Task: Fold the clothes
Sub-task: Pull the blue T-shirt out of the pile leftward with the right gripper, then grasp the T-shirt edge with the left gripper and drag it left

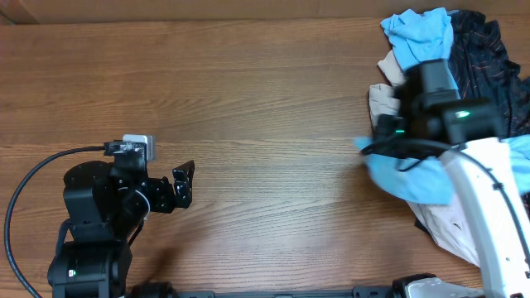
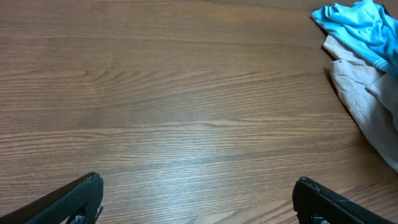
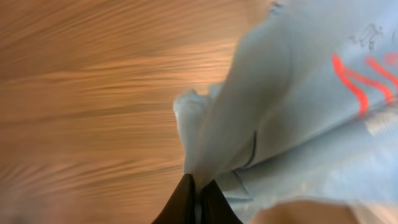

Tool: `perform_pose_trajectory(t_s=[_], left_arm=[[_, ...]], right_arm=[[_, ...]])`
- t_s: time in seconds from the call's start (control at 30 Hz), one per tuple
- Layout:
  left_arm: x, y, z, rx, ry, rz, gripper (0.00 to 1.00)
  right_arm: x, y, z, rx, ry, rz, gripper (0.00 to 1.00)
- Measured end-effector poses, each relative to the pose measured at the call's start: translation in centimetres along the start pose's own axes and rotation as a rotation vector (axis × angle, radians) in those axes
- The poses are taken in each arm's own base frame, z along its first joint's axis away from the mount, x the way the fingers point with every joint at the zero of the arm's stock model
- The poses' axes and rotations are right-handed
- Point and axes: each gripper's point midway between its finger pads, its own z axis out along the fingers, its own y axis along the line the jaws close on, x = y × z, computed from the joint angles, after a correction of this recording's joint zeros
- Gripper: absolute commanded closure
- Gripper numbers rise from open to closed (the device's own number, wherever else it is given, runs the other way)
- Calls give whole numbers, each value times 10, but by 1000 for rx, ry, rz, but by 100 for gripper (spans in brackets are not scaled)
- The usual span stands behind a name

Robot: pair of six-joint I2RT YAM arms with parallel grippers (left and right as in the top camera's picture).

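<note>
Right gripper [image 3: 198, 188], fingers pinched together on a fold of the soft light blue T-shirt [image 3: 292, 112], at the right side of the brown wooden table [image 1: 265, 99] beside a crumpled cream garment [image 1: 383, 99] and a black garment [image 1: 484, 50]. The T-shirt's coral-red lettering is too blurred to read. Left gripper [image 2: 199, 208], fingers wide apart, holds nothing.

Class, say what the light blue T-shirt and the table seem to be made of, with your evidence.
Light blue T-shirt: soft matte fabric, probably cotton knit; it drapes and creases where the right gripper pinches it. Table: wood or wood-look laminate, slight sheen; brown grain lines.
</note>
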Motion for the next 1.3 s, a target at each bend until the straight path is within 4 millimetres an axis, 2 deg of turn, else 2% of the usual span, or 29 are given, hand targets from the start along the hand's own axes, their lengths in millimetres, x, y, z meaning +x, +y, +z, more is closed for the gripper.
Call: perform_pose_trajectory(t_s=[0.03,0.2,0.27,0.37,0.47,0.6,0.63,0.7,0.8,0.9,1.0,1.1,1.2,1.3], left_arm=[[0,0,0,0,0,0,0],[0,0,0,0,0,0,0],[0,0,0,0,0,0,0],[-1,0,0,0,-3,1,0],[-2,0,0,0,-7,2,0],[-3,0,0,1,-10,3,0],[-3,0,0,1,-10,3,0],[-3,0,0,1,-10,3,0],[-3,0,0,1,-10,3,0],[-3,-3,0,20,-9,-7,0],[-1,-8,2,49,4,-27,0],[9,-9,10,69,66,-67,0],[24,-11,24,87,161,-120,0],[43,-22,44,132,276,-169,0]], right_arm=[[0,15,1,-25,-14,-35,95],[6,119,4,-207,-109,-260,93],[13,148,10,-249,-113,-321,93],[28,191,34,-297,-88,-406,93],[38,219,58,-322,-68,-454,92],[43,255,86,-370,-85,-505,73],[44,263,92,-383,-93,-522,64],[45,271,97,-395,-109,-555,38],[39,263,97,-348,-124,-564,24],[14,231,87,-228,-131,-502,21],[-25,189,58,-138,-178,-393,13],[-61,143,16,-90,-262,-271,12],[-74,101,-19,-60,-311,-178,12],[-73,73,-33,-31,-305,-123,12]])
